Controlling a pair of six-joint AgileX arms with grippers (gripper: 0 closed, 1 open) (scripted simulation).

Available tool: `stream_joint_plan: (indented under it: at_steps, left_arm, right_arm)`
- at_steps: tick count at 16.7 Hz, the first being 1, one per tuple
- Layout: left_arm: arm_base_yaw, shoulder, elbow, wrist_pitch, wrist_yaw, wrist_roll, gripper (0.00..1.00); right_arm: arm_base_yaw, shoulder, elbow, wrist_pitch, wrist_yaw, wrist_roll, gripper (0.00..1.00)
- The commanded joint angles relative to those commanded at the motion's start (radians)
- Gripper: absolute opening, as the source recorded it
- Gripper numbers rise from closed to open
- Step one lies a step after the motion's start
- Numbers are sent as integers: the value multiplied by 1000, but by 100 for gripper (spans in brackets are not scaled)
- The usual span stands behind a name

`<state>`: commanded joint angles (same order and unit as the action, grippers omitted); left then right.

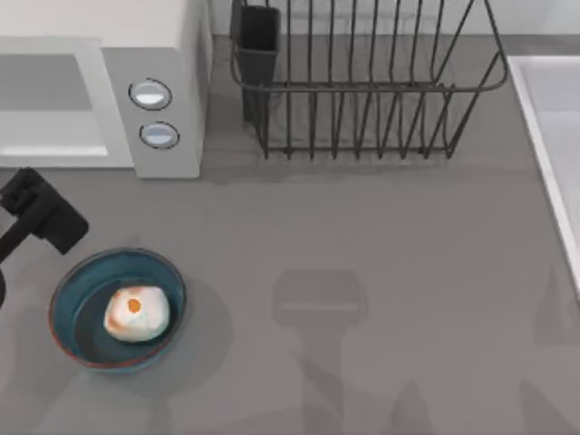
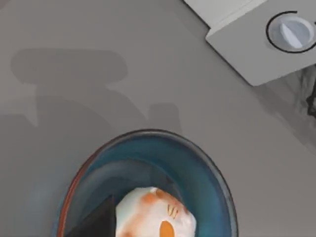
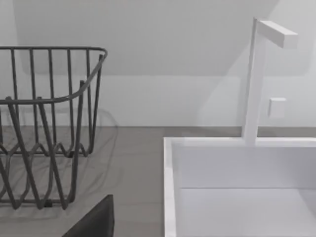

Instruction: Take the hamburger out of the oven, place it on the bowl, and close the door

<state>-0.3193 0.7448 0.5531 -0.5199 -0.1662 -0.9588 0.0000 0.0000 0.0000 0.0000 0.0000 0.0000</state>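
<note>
Your left gripper (image 1: 41,217) hangs beside the bowl (image 1: 82,285); I cannot tell its grip. The hamburger (image 1: 136,314) lies in the bowl, so the oven (image 1: 168,82) door likely comes next.

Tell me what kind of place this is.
Most likely a kitchen counter, in simulation. A white oven with two knobs stands at the back left, a black wire dish rack sits beside it, and a white sink with a faucet lies at the right.
</note>
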Motion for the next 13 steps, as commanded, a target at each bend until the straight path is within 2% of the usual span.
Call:
stream_joint_plan:
  at_steps: [3,6,9,13]
  left_arm:
    - [101,-318,-196,195,74,380,100]
    - [196,-551,-362,353,125,667,100]
    - [272,-690,-482,460,154,855,100]
    - [319,-745,-553,520,166,959,100]
  right_arm:
    - [0,0,0,0,0,0,100]
    - [0,0,0,0,0,0,100]
    - [0,0,0,0,0,0,100]
    - [0,0,0,0,0,0,100]
